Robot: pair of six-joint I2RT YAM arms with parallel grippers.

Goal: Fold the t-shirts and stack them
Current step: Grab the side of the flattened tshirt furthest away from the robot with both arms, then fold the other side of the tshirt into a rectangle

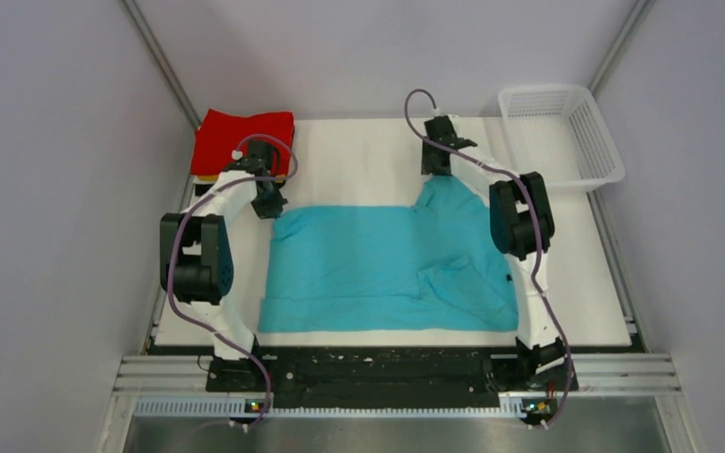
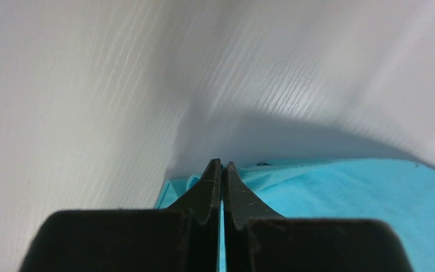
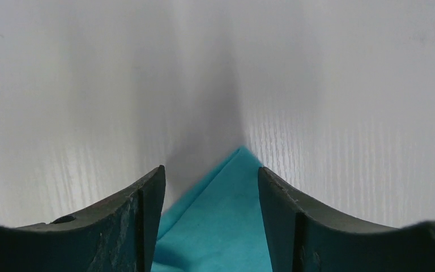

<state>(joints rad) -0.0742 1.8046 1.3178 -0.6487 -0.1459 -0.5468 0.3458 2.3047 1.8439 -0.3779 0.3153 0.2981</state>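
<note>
A turquoise t-shirt (image 1: 378,264) lies spread flat on the white mat, with folds on its right side. My left gripper (image 1: 269,204) is at its far left corner. In the left wrist view this gripper (image 2: 222,164) is shut, a thin strip of turquoise cloth (image 2: 340,198) shows between its fingers, and the cloth bunches beside them. My right gripper (image 1: 437,168) is at the far right corner. In the right wrist view it (image 3: 210,168) stands open, astride the pointed turquoise corner (image 3: 226,215). A folded red t-shirt (image 1: 244,137) tops a stack at the far left; an orange edge (image 1: 206,177) shows beneath.
A white mesh basket (image 1: 597,142) stands at the far right corner, partly off the white mat (image 1: 359,156). Grey walls close in both sides and the back. The arm bases and a black rail (image 1: 387,363) run along the near edge.
</note>
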